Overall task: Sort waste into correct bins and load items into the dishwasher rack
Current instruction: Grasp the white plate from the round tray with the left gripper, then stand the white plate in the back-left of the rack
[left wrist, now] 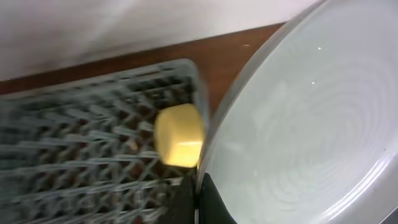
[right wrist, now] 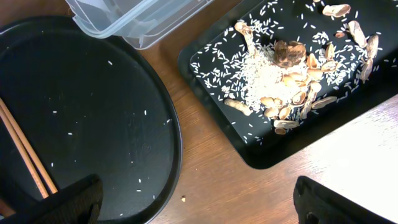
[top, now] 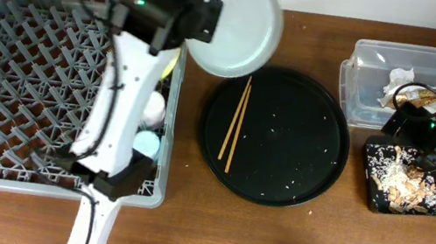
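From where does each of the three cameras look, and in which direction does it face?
Overhead: fixed above the table, facing down on rack, round black tray, both arms.
Left wrist: on the left arm, facing the plate and yellow bowl; two dark fingers show below.
Right wrist: faces down on flat black tray and chopsticks; its fingers show in both bottom corners.
Shared: overhead and right wrist both show the chopsticks.
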Controlling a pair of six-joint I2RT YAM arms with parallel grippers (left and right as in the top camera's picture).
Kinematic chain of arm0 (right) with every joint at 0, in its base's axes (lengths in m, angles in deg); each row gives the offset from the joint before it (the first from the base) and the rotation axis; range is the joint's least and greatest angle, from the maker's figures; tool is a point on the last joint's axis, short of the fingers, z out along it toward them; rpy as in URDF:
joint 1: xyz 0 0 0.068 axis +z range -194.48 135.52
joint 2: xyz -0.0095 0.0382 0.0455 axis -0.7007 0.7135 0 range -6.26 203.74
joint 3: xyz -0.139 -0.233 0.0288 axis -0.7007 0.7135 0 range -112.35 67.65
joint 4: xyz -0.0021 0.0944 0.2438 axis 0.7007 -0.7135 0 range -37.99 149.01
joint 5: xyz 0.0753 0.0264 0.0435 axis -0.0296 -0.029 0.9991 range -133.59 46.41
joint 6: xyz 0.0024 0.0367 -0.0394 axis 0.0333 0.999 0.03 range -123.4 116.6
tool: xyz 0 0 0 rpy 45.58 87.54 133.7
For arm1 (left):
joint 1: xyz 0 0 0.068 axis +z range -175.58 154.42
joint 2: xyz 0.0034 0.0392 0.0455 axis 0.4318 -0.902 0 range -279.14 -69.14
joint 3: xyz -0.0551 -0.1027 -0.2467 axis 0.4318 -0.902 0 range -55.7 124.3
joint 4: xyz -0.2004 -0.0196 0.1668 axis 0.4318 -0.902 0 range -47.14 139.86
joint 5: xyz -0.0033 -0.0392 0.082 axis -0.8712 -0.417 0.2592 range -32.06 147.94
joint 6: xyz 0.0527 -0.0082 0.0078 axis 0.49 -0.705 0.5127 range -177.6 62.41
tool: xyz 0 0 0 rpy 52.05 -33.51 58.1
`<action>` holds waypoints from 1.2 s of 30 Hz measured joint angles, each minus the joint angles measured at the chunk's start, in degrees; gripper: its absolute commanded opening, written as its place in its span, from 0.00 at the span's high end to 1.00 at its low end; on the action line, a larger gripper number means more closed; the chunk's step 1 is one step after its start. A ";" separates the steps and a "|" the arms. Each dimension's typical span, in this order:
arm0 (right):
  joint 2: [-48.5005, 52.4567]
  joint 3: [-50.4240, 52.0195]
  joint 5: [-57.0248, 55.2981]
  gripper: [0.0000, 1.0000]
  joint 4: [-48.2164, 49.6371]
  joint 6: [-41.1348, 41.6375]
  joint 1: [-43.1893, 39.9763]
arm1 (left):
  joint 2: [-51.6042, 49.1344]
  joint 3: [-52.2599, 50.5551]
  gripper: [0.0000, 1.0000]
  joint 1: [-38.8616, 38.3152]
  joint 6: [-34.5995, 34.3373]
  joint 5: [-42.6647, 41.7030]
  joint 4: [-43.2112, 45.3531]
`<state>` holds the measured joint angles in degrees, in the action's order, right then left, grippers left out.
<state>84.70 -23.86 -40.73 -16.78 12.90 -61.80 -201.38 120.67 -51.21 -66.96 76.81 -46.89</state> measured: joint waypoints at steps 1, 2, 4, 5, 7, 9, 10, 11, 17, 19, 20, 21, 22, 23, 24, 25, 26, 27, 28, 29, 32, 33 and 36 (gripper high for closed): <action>0.00 0.00 0.00 0.02 0.02 -0.04 0.00 | 1.75 -2.08 0.99 1.11 0.63 1.86 0.04; 0.00 0.00 0.00 0.02 0.04 -0.02 0.00 | 3.69 -6.45 0.99 2.21 0.87 3.76 0.26; 0.00 0.00 0.00 0.02 0.13 0.00 0.00 | 7.08 -17.94 0.99 6.38 1.44 7.23 0.04; 0.00 0.00 0.00 0.02 0.31 -0.04 0.00 | 7.98 -22.51 0.99 8.61 0.98 8.68 0.13; 0.00 0.00 -0.02 0.02 0.70 -0.02 0.00 | 8.50 -28.70 0.99 12.24 -0.76 12.48 0.33; 0.00 0.00 0.00 0.02 0.90 -0.02 0.00 | 8.90 -34.12 0.99 13.64 -1.66 19.65 0.09; 0.00 0.00 0.00 0.02 1.05 -0.04 0.00 | 8.90 -35.39 0.99 13.73 -2.25 23.19 0.04; 0.00 0.00 0.00 0.02 1.25 0.00 0.00 | 8.94 -35.50 0.99 13.70 -2.82 24.74 0.04; 0.02 0.00 0.00 0.02 2.25 -0.02 0.00 | 13.11 -37.07 0.99 15.69 -5.33 34.97 7.06; 0.02 0.00 0.00 0.02 2.19 0.00 0.00 | 13.46 -42.64 0.99 17.55 -5.75 36.28 16.72; 0.02 0.00 0.00 0.02 2.16 -0.04 0.00 | 13.33 -45.57 0.99 17.92 -5.84 36.30 19.32; 0.02 0.00 0.00 0.02 2.16 0.00 0.00 | 13.44 -48.59 0.99 17.94 -5.90 36.54 23.65; 0.04 0.00 0.00 0.02 2.19 -0.04 0.00 | 13.44 -52.39 0.99 17.88 -6.05 36.61 26.14; 0.04 0.00 0.00 0.02 2.19 -0.02 0.00 | 13.40 -54.55 0.99 17.84 -6.05 36.41 27.43; 0.07 0.00 0.00 0.02 2.19 -0.02 0.00 | 13.40 -56.15 0.99 17.84 -6.08 35.87 28.11; 0.07 0.00 0.00 0.02 2.19 0.00 0.00 | 13.40 -56.94 0.99 17.84 -6.08 35.71 28.46; 0.07 0.00 0.00 0.02 2.19 0.00 0.00 | 13.40 -57.42 0.99 17.84 -6.08 35.50 28.81; 0.07 0.00 0.00 0.02 2.16 0.02 0.00 | 13.40 -57.61 0.99 17.84 -6.08 34.82 28.87; 0.07 0.00 0.00 0.02 2.19 0.00 0.00 | 13.40 -57.66 0.99 17.84 -6.08 33.83 28.87; 0.07 0.00 0.00 0.02 2.19 -0.02 0.00 | 13.40 -57.68 0.99 17.84 -6.10 32.13 28.87; 0.07 0.00 0.00 0.02 2.16 0.00 0.00 | 13.42 -57.66 0.98 18.14 -6.08 29.11 28.87; 0.07 0.00 0.00 0.02 2.16 -0.02 0.00 | 13.42 -57.66 0.80 18.16 -6.10 28.92 28.85; 0.07 0.00 0.00 0.02 2.16 -0.02 0.00 | 13.42 -57.68 0.85 18.10 -6.16 27.30 28.79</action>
<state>84.76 -23.86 -40.73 -14.61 12.88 -61.80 -187.96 62.99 -33.11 -73.12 104.11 -18.11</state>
